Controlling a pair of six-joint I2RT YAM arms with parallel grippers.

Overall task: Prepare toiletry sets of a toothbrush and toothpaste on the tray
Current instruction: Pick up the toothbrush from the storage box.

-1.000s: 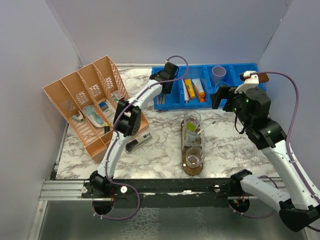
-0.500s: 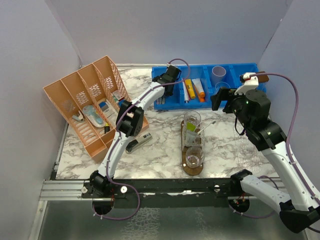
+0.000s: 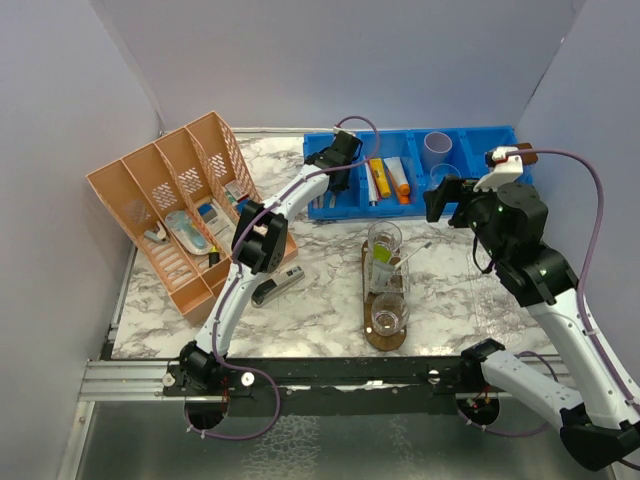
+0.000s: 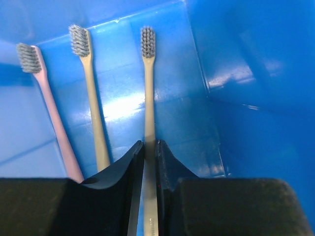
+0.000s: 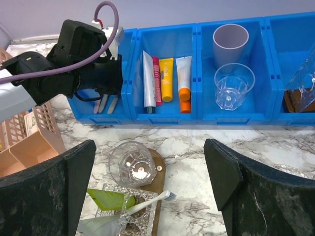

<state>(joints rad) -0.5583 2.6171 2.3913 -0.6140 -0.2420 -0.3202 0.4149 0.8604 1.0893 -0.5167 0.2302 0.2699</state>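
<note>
left gripper (image 4: pixel 150 145): fingers (image 4: pixel 137 157) drawn in to a thin slot, one beige toothbrush (image 4: pixel 149 88) in it; handle fills the slot and both pads look to be on its sides, so grasping the handle

toothbrush long axis runs straight out along the fingers, bristle head well past the tips, bristles facing the wrist camera, tail end hidden under the fingers

it lies flat on the floor of a blue bin (image 4: pixel 246 73); bin wall is just beyond the other finger's outer side

second beige toothbrush (image 4: pixel 93 108) and a pink one (image 4: pixel 49 113) lie outside the pointed finger, roughly parallel, heads the same way, neither touched

right gripper (image 5: pixel 148 143): fingers spread wide, released, nothing between or touching them; it hangs above the tray (image 3: pixel 384 343)

tray is off the fingertips, long axis running near to far on the table (image 3: pixel 320 300)

in the right wrist view a round clear tumbler (image 5: pixel 132 169) sits under the gap, nearer one finger; the next glass (image 5: pixel 142 216) holds a lime green tube (image 5: pixel 109 199) and a pale toothbrush (image 5: pixel 147 201), head pointing toward the other finger

top view shows a third tumbler (image 3: pixel 388 313) at the tray's near end
</note>
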